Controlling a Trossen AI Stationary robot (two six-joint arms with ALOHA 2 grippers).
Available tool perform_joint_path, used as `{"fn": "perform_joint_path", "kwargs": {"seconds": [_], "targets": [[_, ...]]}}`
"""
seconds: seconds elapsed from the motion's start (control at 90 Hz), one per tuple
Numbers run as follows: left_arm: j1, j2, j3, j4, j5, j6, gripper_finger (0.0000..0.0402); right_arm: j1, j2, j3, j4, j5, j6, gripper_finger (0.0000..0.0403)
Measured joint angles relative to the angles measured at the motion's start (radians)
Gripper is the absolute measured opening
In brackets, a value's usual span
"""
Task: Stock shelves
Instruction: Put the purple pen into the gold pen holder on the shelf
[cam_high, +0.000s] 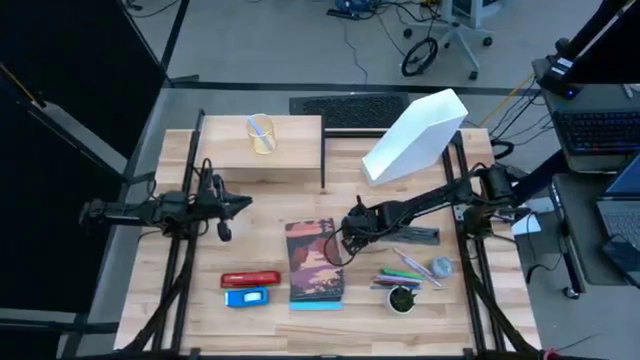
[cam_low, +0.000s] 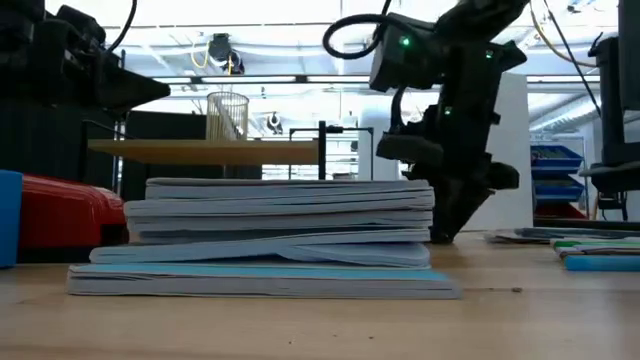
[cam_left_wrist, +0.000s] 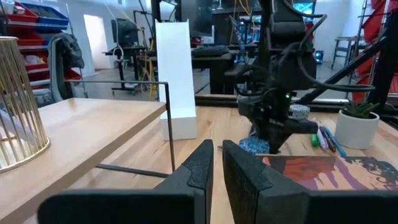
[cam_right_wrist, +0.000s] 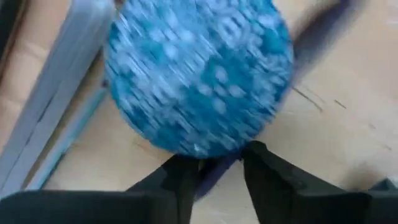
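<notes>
High view: you have the shelf (cam_high: 262, 150), a low light-wood plank on thin black legs, at the table's far left, with a gold wire cup (cam_high: 262, 133) standing on it. The white file holder (cam_high: 415, 135) stands upright at the far right, just beside the shelf's end. Your right gripper (cam_high: 349, 238) is low at the table's middle, touching down just beside the right edge of the book stack (cam_high: 314, 264), with its arm reaching in from the right. The right wrist view shows its fingers (cam_right_wrist: 264, 180) a little apart around the edge of a blue speckled round object (cam_right_wrist: 199, 71) lying on the wood beside the books; you cannot tell whether they are pinching it. Your left gripper (cam_high: 226, 210) hovers at the left side of the table, in front of the shelf, holding nothing; the left wrist view shows its fingers (cam_left_wrist: 199, 171) drawn close with only a thin gap. Near front left you have a red stapler (cam_high: 250, 279) with a blue box (cam_high: 248, 297) just in front of it. To the right of the books lie pens (cam_high: 405, 273), a small potted plant (cam_high: 402, 298), a grey round item (cam_high: 441, 267) and a dark flat item (cam_high: 415, 235). Low view: the stack lies flat, several thin books deep, with the right gripper at its right end.
</notes>
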Motion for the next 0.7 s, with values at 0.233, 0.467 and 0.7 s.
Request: {"fn": "perform_joint_path", "kwargs": {"seconds": [0.233,0.467,0.7], "targets": [[0.000,0.000,0.000,0.000,-0.001,0.000,0.0022,0.004,0.001,0.000,0.002,-0.042,-0.051,0.0013],[0.000,0.000,0.000,0.000,-0.001,0.000,0.0022,0.044,-0.005,-0.001,-0.010,-0.085,-0.052,0.0013],[0.000,0.000,0.000,0.000,-0.002,0.001,0.0022,0.062,-0.055,-0.008,-0.033,-0.202,-0.055,0.0011]]}}
